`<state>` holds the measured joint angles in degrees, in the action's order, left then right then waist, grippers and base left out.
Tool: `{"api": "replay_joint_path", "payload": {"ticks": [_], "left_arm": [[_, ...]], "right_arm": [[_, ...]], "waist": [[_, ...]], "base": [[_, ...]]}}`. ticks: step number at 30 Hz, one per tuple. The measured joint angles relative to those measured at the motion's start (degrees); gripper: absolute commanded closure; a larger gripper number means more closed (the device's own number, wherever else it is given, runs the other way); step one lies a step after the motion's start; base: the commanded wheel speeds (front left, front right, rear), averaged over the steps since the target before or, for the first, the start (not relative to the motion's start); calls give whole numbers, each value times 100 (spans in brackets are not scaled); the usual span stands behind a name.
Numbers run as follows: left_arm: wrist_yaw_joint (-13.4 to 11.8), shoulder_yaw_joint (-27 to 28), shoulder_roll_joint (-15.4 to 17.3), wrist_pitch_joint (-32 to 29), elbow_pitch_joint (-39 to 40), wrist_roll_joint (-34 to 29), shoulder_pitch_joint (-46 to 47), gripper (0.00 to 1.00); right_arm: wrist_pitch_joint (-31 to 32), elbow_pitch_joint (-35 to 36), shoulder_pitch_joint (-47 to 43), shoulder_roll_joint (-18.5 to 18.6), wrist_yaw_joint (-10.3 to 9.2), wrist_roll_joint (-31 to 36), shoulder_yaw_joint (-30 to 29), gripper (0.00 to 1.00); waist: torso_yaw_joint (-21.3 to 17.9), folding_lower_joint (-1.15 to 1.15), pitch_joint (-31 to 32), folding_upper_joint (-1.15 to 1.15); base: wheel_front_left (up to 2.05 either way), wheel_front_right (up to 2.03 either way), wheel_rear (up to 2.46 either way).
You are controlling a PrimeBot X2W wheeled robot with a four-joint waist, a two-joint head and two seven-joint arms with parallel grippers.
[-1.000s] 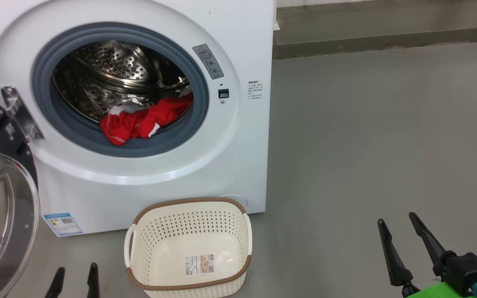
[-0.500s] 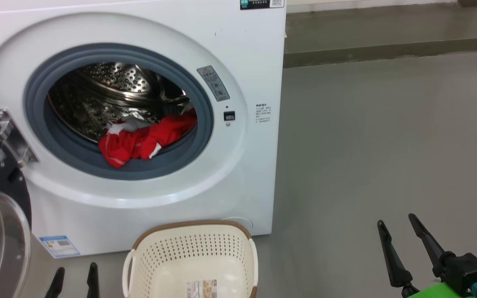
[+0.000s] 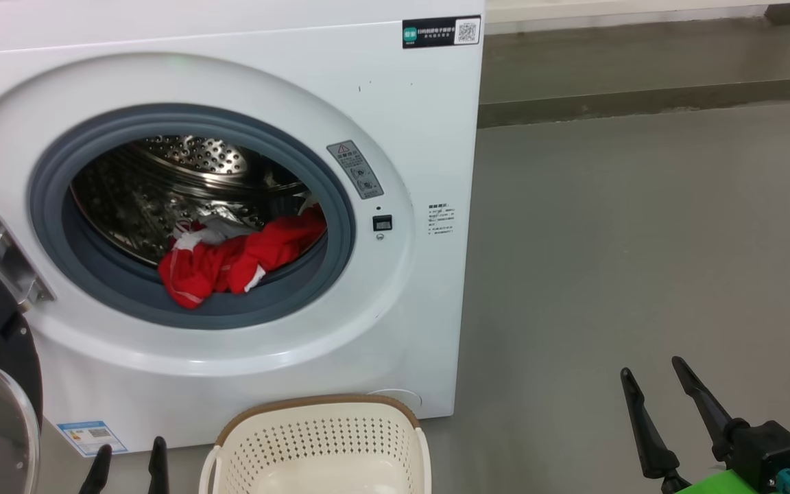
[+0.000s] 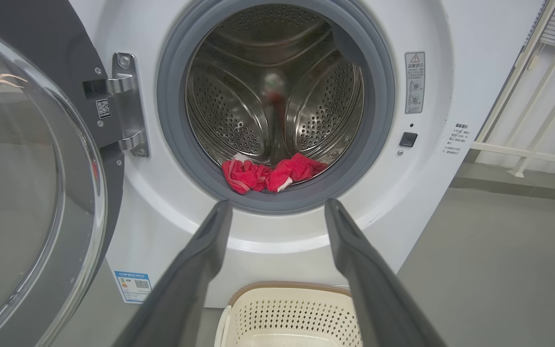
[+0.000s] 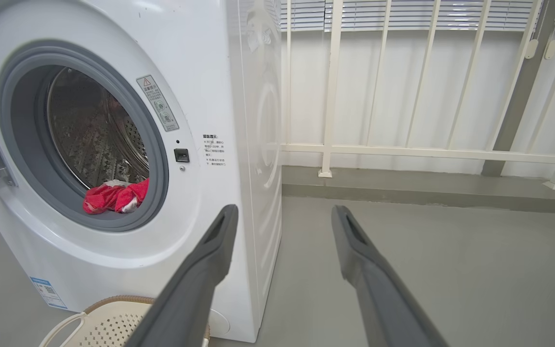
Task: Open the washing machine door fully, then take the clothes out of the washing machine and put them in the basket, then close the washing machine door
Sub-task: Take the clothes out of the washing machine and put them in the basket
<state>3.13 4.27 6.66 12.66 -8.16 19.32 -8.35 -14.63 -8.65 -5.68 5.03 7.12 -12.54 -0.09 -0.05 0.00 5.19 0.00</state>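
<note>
**Preparing the Reach into the Drum**

Unloading appears to be the step in hand. The washing machine door (image 4: 32,193) is standing swung wide on its hinge (image 4: 128,106) at the left of the washing machine (image 3: 402,103). The clothes (image 3: 230,264) are lying in a red heap at the front bottom of the drum (image 4: 239,111), partly lapping onto the grey gasket (image 3: 52,226). The basket (image 3: 319,439) is sitting on the floor (image 3: 642,240) just in front of the machine, below the opening. No garment is showing in the part of it in view.

The left fingers (image 3: 157,466) are standing spread wide and gripping nothing, low beside the basket and pointing toward the opening's lower rim. The right fingers (image 3: 644,429) are equally wide and empty, hanging over bare floor well right of the machine.

The next move is likely calling for one arm to advance over the basket, pass the gasket lip and close on the heap.

Obstructions:
- The door's bulging glass is standing just beside the left arm's path.
- The raised gasket lip is partly holding the clothes and could snag them.
- A white railing (image 5: 403,152) is running behind the machine, well clear.
</note>
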Motion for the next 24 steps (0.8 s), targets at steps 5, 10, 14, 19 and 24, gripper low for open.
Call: {"api": "replay_joint_path", "payload": {"ticks": [5, 10, 14, 19, 24], "left_arm": [[-23, -11, 10, -47, 23, 2, -4, 0], [-65, -26, 15, -48, 41, 2, -5, 0], [-85, -42, 18, -48, 69, 36, -5, 0], [-116, -48, 16, -47, 92, 46, -5, 0], [-167, -56, 11, -48, 129, 93, 1, 0]], "right_arm": [[0, -12, -1, 0, 0, 0, 32, 0], [0, -13, -1, 1, 0, -1, 55, 0], [0, -18, -1, 3, 0, -1, 62, 0], [0, -21, -1, 7, 0, -1, 65, 0], [0, -15, 0, 12, 0, -1, 57, 0]], "waist": [[-5, 0, 6, 0], [-3, 0, -6, 0], [0, 0, -29, 0], [24, 0, -61, 0], [51, 0, -130, 0]], "base": [[0, 0, 0], [0, 0, 0], [0, 0, 0], [0, 0, 0], [0, 0, 0]]}}
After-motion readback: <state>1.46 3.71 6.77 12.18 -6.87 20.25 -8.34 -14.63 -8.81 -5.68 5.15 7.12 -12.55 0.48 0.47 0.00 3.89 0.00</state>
